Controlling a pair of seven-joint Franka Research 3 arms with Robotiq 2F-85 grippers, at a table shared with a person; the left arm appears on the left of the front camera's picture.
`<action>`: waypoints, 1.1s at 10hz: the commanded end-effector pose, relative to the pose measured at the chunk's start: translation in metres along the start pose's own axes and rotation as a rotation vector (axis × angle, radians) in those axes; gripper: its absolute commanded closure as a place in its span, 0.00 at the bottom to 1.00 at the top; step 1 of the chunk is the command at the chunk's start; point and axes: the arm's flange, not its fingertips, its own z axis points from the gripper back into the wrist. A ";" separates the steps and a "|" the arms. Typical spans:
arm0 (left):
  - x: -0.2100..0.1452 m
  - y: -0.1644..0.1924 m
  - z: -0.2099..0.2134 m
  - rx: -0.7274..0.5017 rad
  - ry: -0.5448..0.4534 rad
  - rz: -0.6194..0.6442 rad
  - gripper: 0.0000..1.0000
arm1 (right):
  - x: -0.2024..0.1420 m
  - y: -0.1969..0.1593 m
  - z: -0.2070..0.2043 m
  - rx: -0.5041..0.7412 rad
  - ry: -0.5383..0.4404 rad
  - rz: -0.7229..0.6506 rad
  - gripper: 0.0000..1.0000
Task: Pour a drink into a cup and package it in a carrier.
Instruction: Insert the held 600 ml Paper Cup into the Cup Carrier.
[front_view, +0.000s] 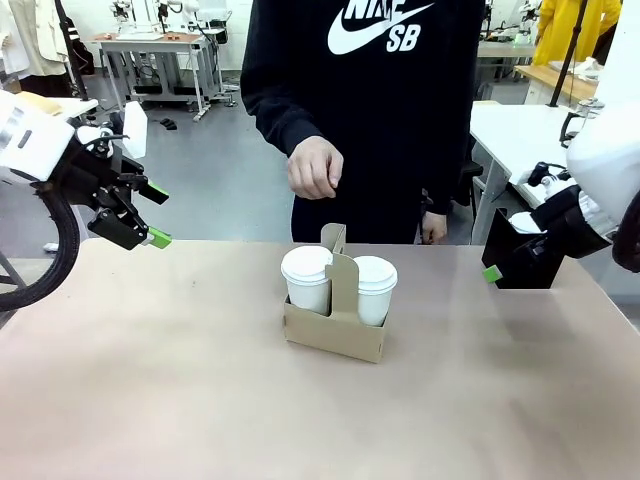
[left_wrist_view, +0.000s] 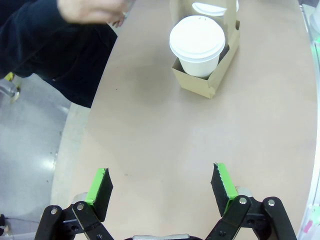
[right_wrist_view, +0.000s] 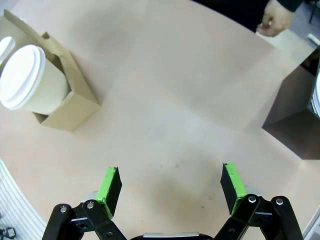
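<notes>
The brown cardboard carrier (front_view: 334, 331) stands mid-table with two lidded white cups (front_view: 307, 276) (front_view: 375, 286) in its slots, either side of the upright handle panel. My left gripper (front_view: 158, 215) hangs open above the table's far left corner, well away from the carrier. In the left wrist view the open left gripper (left_wrist_view: 161, 185) faces the carrier (left_wrist_view: 210, 82) and the nearer cup (left_wrist_view: 197, 44) across bare table. My right gripper (front_view: 496, 269) is at the right, open (right_wrist_view: 171, 189), with the carrier (right_wrist_view: 72, 107) and a cup (right_wrist_view: 27, 80) off to its upper left. The carafe with the drink is out of view.
A person in a black sweatshirt stands at the far edge, one hand (front_view: 315, 166) raised over the table behind the carrier, the other hand (front_view: 433, 228) low at the edge. A black square box (front_view: 524, 258) sits at the right by my right gripper, and in the right wrist view the box (right_wrist_view: 295, 117) is at the right edge.
</notes>
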 end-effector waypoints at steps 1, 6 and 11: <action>0.001 -0.001 0.000 -0.004 -0.016 0.018 0.00 | 0.001 0.001 0.000 -0.002 0.000 0.000 0.00; 0.001 -0.001 0.000 -0.004 -0.016 0.018 0.00 | 0.001 0.001 0.000 -0.002 0.000 0.000 0.00; 0.001 -0.001 0.000 -0.004 -0.016 0.018 0.00 | 0.001 0.001 0.000 -0.002 0.000 0.000 0.00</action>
